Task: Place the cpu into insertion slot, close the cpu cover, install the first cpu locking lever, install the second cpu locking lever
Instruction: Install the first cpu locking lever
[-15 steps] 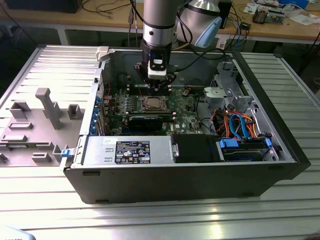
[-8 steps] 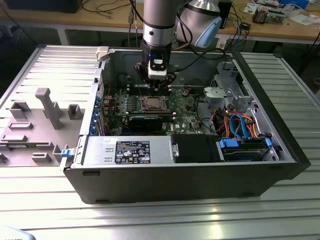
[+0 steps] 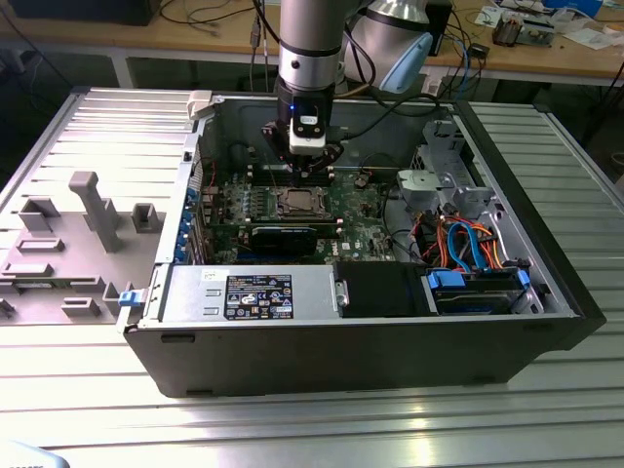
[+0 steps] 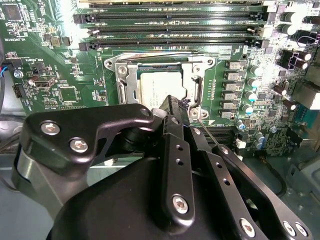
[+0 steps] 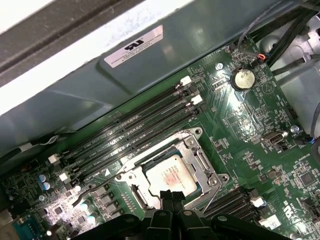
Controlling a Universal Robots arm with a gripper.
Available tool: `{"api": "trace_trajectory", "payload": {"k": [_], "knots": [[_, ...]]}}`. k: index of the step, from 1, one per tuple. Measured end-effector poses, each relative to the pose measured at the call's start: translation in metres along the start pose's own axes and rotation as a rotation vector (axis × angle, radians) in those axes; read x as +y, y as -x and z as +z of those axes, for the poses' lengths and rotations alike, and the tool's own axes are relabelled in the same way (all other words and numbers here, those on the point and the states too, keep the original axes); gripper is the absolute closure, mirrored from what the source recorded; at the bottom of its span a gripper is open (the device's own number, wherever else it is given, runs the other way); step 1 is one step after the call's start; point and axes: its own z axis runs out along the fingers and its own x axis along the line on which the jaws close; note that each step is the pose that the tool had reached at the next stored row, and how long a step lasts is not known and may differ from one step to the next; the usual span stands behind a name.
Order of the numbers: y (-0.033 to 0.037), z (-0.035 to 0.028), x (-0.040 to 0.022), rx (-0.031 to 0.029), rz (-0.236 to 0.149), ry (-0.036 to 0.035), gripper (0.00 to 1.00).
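Observation:
The cpu [image 4: 159,86] [image 5: 169,174] lies flat in the insertion slot [image 4: 112,62] on the green board, its pale metal top showing. The silvery cpu cover [image 4: 123,84] [image 5: 198,158] lies down around it like a frame. My gripper [image 3: 304,168] [image 4: 175,106] [image 5: 172,195] hangs just over the socket's edge, its black fingers shut together with nothing seen between them. A thin wire locking lever [image 4: 210,133] runs out from the socket corner right beside the fingertips. Another wire lever [image 5: 92,190] sticks out along the socket's other side. In the exterior view the socket [image 3: 297,203] sits directly under the gripper.
Long black memory slots [image 4: 170,30] [image 5: 135,132] run close beside the socket, with the case wall [image 5: 100,90] behind them. A coin battery [image 5: 244,77] sits on the board. The power supply [image 3: 253,292], drive cage and cables [image 3: 468,244] fill the case's front and the exterior view's right.

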Motion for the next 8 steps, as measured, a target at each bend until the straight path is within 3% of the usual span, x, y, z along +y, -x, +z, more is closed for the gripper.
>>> {"api": "trace_trajectory", "payload": {"k": [8], "knots": [[0.0, 0.0, 0.0, -0.0001, -0.006, 0.0, 0.89]]}}
